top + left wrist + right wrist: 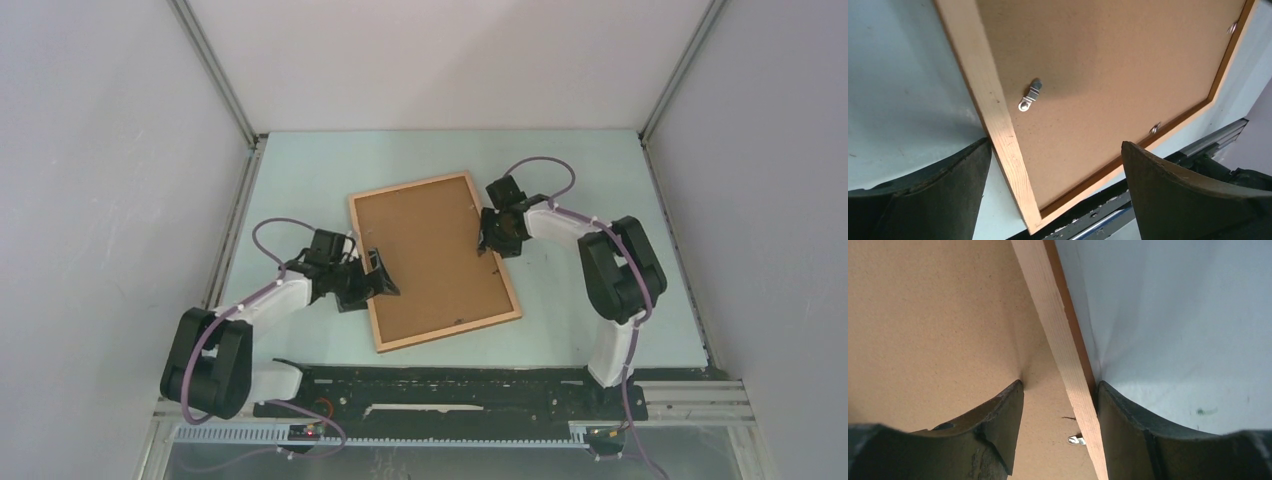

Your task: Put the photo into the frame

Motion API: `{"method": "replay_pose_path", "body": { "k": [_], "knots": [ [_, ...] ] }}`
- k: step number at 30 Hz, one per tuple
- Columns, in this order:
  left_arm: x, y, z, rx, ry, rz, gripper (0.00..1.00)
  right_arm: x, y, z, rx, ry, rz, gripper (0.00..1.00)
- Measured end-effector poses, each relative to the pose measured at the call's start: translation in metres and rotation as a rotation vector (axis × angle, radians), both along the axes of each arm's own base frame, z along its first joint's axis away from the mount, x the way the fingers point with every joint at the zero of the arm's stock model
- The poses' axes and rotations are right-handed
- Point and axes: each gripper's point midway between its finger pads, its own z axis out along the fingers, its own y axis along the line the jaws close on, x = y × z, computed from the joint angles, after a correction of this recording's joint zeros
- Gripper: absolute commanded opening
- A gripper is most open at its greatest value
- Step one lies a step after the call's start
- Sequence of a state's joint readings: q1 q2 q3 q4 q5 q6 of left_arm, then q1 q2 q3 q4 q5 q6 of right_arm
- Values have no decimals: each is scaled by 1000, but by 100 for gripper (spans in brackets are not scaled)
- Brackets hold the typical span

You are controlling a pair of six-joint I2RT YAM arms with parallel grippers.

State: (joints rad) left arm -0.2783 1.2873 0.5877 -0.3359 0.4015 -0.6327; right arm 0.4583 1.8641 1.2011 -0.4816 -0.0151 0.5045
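**Frame point(1058, 330) straddled on two sides**

The right gripper point(1060, 385) has its jaws partly apart astride the 3 o'clock rail, clamping nothing. The left gripper point(1055, 145) gapes wide over the 8 o'clock rail. The frame lies back-up at the table's point(580, 170) centre, with a brown backing board point(430, 255) inside.

Your left arm point(275, 295), white links, black joint housings, lilac cable point(268, 228) looped behind the left gripper point(372, 283), your right arm point(560, 225) alike, dark curved fingers point(993, 430), matte, scuffed along inner edges.
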Motion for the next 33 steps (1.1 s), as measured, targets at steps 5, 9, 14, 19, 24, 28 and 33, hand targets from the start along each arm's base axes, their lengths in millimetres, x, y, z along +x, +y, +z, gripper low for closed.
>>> {"method": "replay_pose_path", "body": {
  "k": [5, 9, 14, 19, 24, 28, 33],
  "knots": [
    [-14, -15, -1, 34, -16, -55, 100, 45, 18, 1, -8, -54, 39, 63],
    [-35, -37, -2, 31, 6, -134, 100, 86, 37, 5, 12, -115, 64, 64],
    [-64, -72, -2, -14, 28, -271, 100, 116, 58, 13, 57, -156, 104, 66],
    [-83, -100, 7, -92, 9, -384, 100, 125, 62, 43, 98, -145, 106, 71],
    [-82, -108, 26, -143, -52, -425, 100, 112, 35, 72, 38, -133, 62, 71],
    [-66, -114, 59, -153, -170, -445, 100, 69, 1, 93, -21, -131, 23, 70],
    [-19, -104, 111, -147, -350, -350, 100, -13, -31, 99, 3, -101, -42, 70]
  ]
}}
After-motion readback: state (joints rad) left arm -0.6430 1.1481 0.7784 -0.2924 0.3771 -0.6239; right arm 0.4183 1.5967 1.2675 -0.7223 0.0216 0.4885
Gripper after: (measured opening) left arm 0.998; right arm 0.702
